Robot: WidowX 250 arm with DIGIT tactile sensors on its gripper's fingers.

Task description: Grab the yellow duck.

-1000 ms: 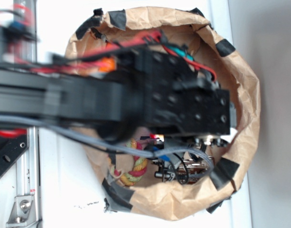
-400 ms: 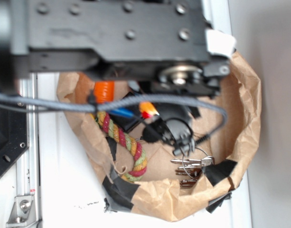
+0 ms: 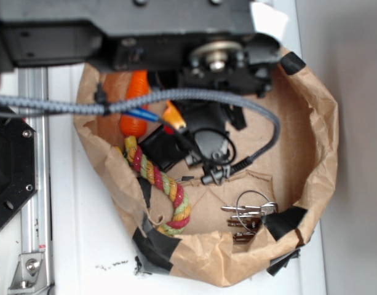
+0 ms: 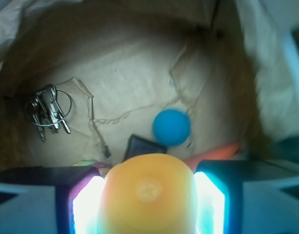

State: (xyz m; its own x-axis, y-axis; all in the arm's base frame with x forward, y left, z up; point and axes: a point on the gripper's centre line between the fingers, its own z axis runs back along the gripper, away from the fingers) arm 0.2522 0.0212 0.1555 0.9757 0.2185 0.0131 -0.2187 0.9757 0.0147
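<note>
My gripper (image 4: 148, 204) is pinched on the yellow duck (image 4: 148, 195), whose glossy rounded body fills the gap between my two fingers (image 4: 76, 204) at the bottom of the wrist view. Step in hand, by my judgement: the grab itself looks made, and the duck hangs above the floor of the paper bag (image 4: 139, 83). The next move calls for holding this squeeze steady and rising straight, clear of the bag's wall.

Below me lie a blue ball (image 4: 171, 127), a dark square block (image 4: 144, 146), an orange carrot toy (image 4: 215, 152) and, well apart, a bunch of keys (image 4: 46, 111).

In the exterior view my arm (image 3: 145, 31) covers the duck and much of the gripper; a striped rope (image 3: 160, 184), the carrot toy and the keys show plainly. The duck's beak is not visible.
</note>
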